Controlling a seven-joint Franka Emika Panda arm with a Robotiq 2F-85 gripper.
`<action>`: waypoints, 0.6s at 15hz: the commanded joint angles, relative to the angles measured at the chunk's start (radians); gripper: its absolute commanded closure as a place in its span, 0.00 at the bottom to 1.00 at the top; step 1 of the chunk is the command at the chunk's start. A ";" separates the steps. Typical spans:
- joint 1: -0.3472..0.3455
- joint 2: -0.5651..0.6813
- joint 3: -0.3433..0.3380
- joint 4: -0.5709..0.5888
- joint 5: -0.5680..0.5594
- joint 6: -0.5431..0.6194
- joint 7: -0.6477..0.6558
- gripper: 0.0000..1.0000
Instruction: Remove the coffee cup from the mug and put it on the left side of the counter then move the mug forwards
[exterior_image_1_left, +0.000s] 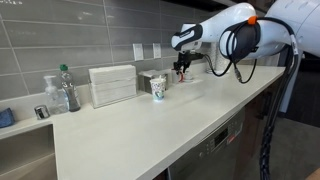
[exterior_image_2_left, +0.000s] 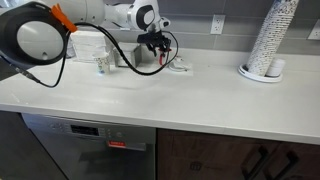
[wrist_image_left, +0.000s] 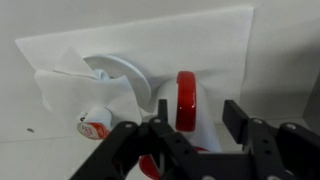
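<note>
A white mug with a red handle (wrist_image_left: 188, 100) sits on a white paper napkin (wrist_image_left: 140, 45) in the wrist view. My gripper (wrist_image_left: 200, 112) is open, just above the mug, with a finger on each side of the red handle and a gap on the right. In both exterior views the gripper (exterior_image_1_left: 182, 68) (exterior_image_2_left: 157, 45) hangs over the mug at the back of the counter by the wall. The small patterned coffee cup (exterior_image_1_left: 158, 88) (exterior_image_2_left: 102, 65) stands upright on the counter, apart from the mug.
A white napkin box (exterior_image_1_left: 112, 85) and bottles (exterior_image_1_left: 62, 92) stand along the wall beside a sink (exterior_image_1_left: 25, 150). A tall stack of cups (exterior_image_2_left: 272, 40) stands at the far end. A small red-and-white item (wrist_image_left: 93, 125) lies on the napkin.
</note>
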 joint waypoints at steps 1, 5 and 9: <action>-0.016 0.050 0.018 0.058 0.019 0.040 -0.007 0.72; -0.015 0.064 0.019 0.059 0.014 0.094 -0.004 0.96; -0.015 0.055 0.025 0.051 0.019 0.095 -0.004 0.94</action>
